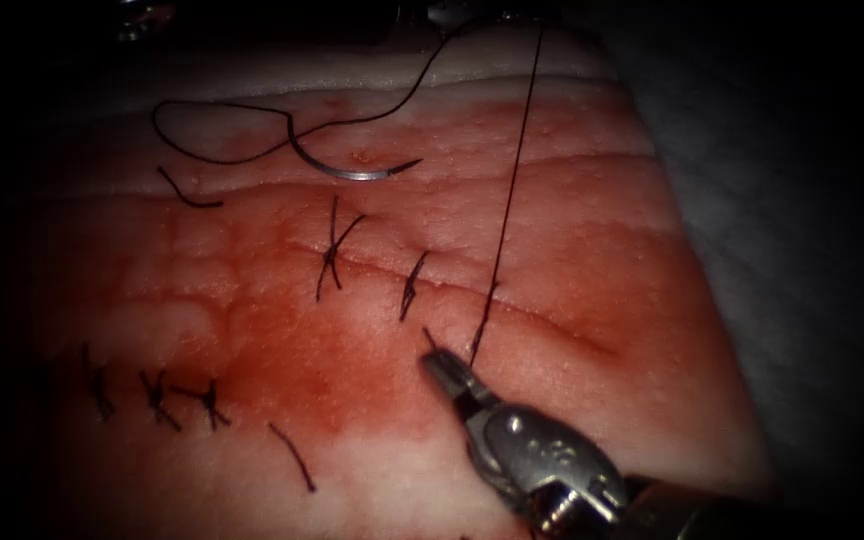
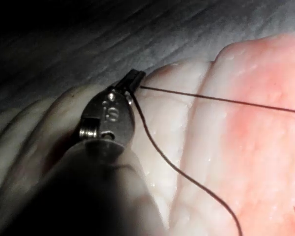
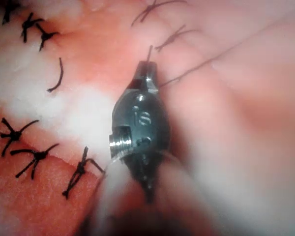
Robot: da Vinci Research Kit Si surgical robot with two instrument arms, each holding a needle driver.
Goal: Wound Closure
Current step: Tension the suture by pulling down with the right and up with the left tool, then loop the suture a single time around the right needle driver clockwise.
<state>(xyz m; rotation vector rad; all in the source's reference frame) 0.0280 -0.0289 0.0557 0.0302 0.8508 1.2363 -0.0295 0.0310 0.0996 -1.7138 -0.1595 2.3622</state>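
Note:
The curved needle (image 1: 352,172) lies free on the tissue (image 1: 592,250) beyond the cut (image 1: 552,325), held by neither tool and not in the tissue. Its thread (image 1: 252,150) loops to the left of it. A long strand (image 1: 512,180) rises taut from the newest stitch (image 1: 482,320) on the cut. In the left wrist view my left tool (image 2: 134,78) is shut on this thread (image 2: 211,97) at the tissue's pale edge. My right tool (image 1: 439,368) sits just left of that stitch, shut on the short thread tail (image 1: 429,338); the right wrist view shows its tip (image 3: 147,76) with the tail (image 3: 150,51).
Two tied stitches (image 1: 332,255) (image 1: 412,285) cross the cut to the left of the newest one. A second row of knots (image 1: 157,395) lies at the lower left. Loose cut ends of thread (image 1: 187,195) (image 1: 292,455) rest on the tissue, which is stained with red fluid (image 1: 292,360).

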